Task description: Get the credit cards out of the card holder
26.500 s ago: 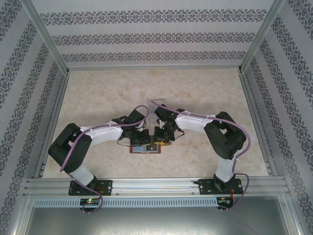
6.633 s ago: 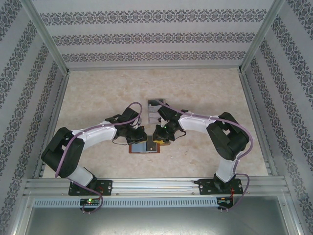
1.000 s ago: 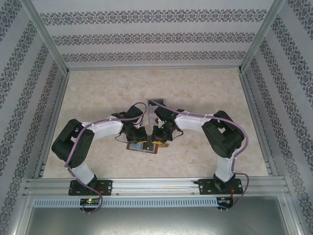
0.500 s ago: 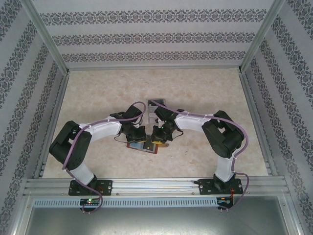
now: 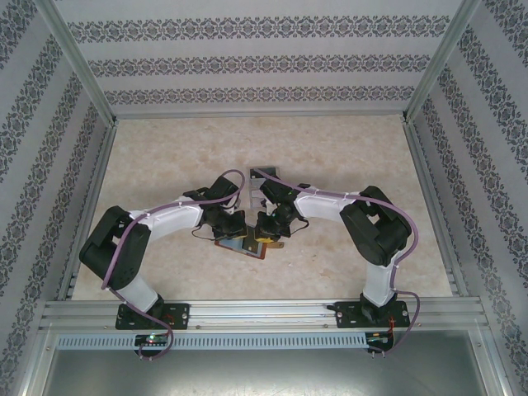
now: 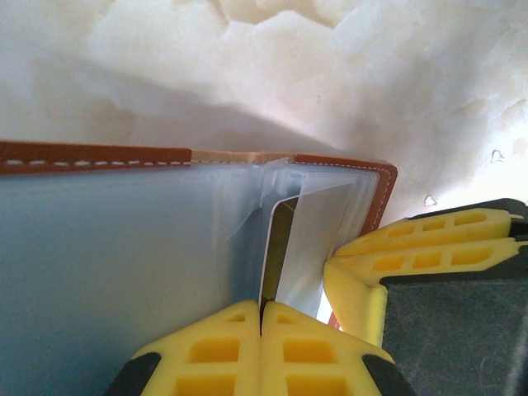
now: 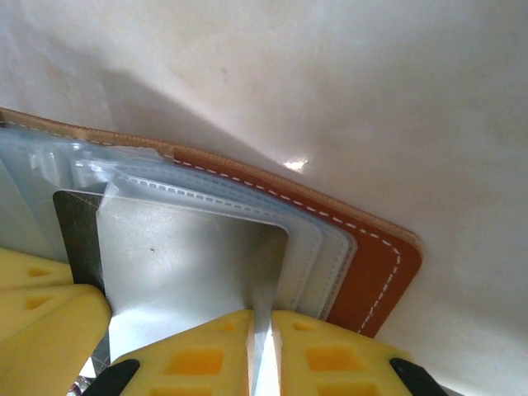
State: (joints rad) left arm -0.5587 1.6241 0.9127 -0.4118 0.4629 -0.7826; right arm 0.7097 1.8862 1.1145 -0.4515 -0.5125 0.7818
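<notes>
Brown leather card holder lies open on the tabletop right between the two arms, long side running roughly left to right, so both are about equally close. Left end effector is squeezed fully shut. As far as I can see it has the edge of the dark card, which pokes partway out of its pocket toward that side. Right end effector is only partly closed on the clear pocket sleeve, pinning it. My guess: the card has to slide out along its own flat, away from the right fingers, or the whole holder drags along. Can't tell how many other cards are inside.
</notes>
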